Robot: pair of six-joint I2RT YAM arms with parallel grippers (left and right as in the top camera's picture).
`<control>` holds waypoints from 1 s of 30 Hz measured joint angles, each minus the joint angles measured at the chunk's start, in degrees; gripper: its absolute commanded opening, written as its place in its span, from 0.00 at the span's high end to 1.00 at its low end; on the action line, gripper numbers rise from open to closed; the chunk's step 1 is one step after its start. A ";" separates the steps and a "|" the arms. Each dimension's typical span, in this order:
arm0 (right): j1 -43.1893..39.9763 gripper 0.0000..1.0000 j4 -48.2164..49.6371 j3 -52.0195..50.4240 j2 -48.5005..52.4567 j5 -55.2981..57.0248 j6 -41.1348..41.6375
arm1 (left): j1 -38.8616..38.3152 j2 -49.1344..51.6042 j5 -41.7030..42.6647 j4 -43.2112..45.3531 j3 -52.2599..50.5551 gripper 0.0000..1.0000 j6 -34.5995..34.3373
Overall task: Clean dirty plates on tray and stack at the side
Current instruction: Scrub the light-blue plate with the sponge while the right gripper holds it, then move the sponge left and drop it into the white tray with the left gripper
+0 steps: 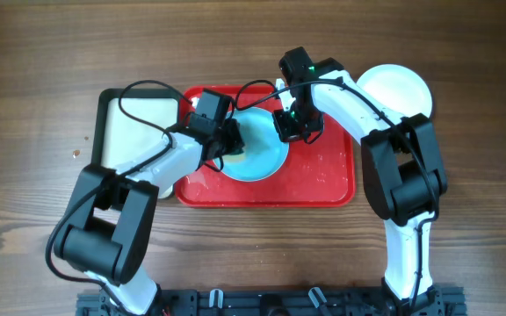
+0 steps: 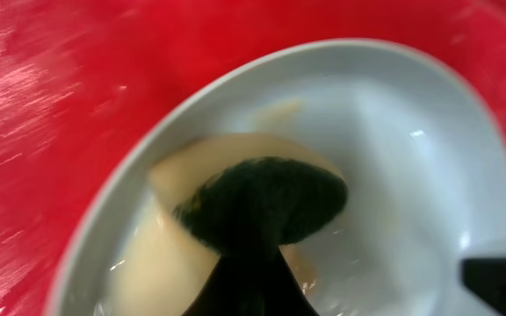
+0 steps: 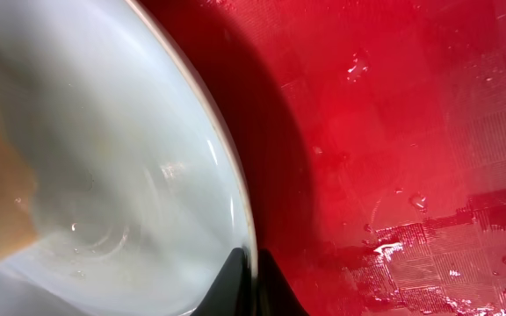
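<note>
Left end effector (image 1: 227,140) clamped on beige-green sponge (image 2: 262,197), right end effector (image 3: 253,276) pinching pale aqua round plate (image 3: 121,158) mid-scrub; white round plate (image 1: 395,88) already aside.

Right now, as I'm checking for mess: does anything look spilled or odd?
Only water: droplets dot the red tray beside the aqua plate. That fits washing; nothing looks broken or askew.

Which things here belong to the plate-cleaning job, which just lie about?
Job: large red rectangular plastic tray; pale aqua round plate on it; white round plate beside it; beige sponge with dark face in left gripper; right gripper on aqua plate's rim.
Lying about: black-rimmed rectangular tray, cream inside.
</note>
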 measured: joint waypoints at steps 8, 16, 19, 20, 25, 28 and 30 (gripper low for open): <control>0.00 0.96 0.00 0.00 0.00 0.04 0.02 | -0.09 1.66 13.18 1.81 0.22 0.96 0.00; 0.02 0.96 0.00 0.00 0.00 -0.04 -0.02 | -0.20 1.84 22.21 1.36 0.13 0.96 0.00; 0.17 0.96 0.02 0.00 0.00 -0.22 -0.04 | 1.55 -2.64 22.84 -2.91 -0.37 0.96 0.02; 0.24 0.96 0.02 0.00 0.00 -0.22 -0.04 | 2.67 -4.79 22.73 -4.33 -0.44 0.96 0.02; 0.33 0.96 0.02 0.00 0.00 -0.28 -0.04 | 11.91 -17.25 20.59 -12.70 -0.44 0.96 1.95; 0.33 0.96 0.02 0.00 0.00 -0.44 -0.04 | 18.36 -20.81 16.11 -18.08 -0.44 0.95 4.79; 0.33 0.96 0.02 0.00 0.00 -0.46 -0.04 | 21.57 -21.22 12.59 -20.13 -0.44 0.95 7.04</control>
